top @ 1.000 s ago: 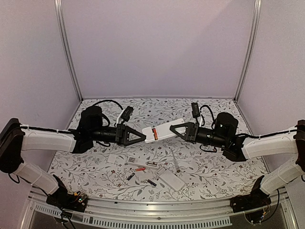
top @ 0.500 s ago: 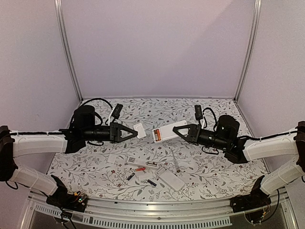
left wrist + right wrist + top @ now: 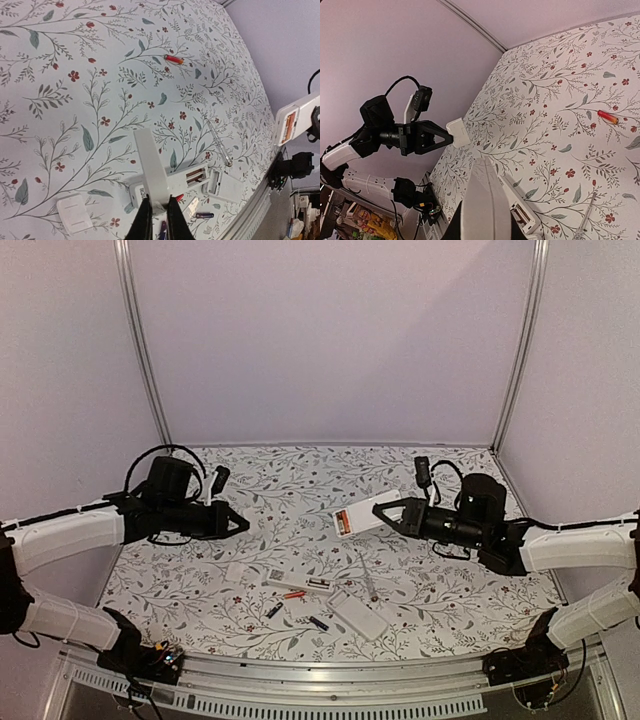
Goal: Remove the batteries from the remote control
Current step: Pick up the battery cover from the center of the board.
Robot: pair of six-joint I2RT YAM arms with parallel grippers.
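**A:** White plastic remote control (image 3: 356, 519), battery bay open, held above mid-bench. The right gripper (image 3: 380, 510) is pinched on one end of it. An orange-red battery (image 3: 289, 125) sits in the bay.

**B:** Left gripper (image 3: 243, 524)?

**A:** Clamped on a thin white plastic cover plate (image 3: 150, 165), toward the left edge of the floral-print bench (image 3: 300, 475), well apart from the remote.

**B:** Clutter?

**A:** Near the front edge, a second white remote (image 3: 296, 582) lies flat with its bay open. A red battery (image 3: 293, 594) is just beside it. A black battery (image 3: 274, 610) and a second black battery (image 3: 318, 622) lie nearer the edge. Also a thin stick tool (image 3: 368, 575) and a small white lid (image 3: 240, 570). A lone red battery (image 3: 174, 59) lies well apart.

**B:** Writing?

**A:** Dark sticker (image 3: 275, 575) on the flat remote, too small to read.
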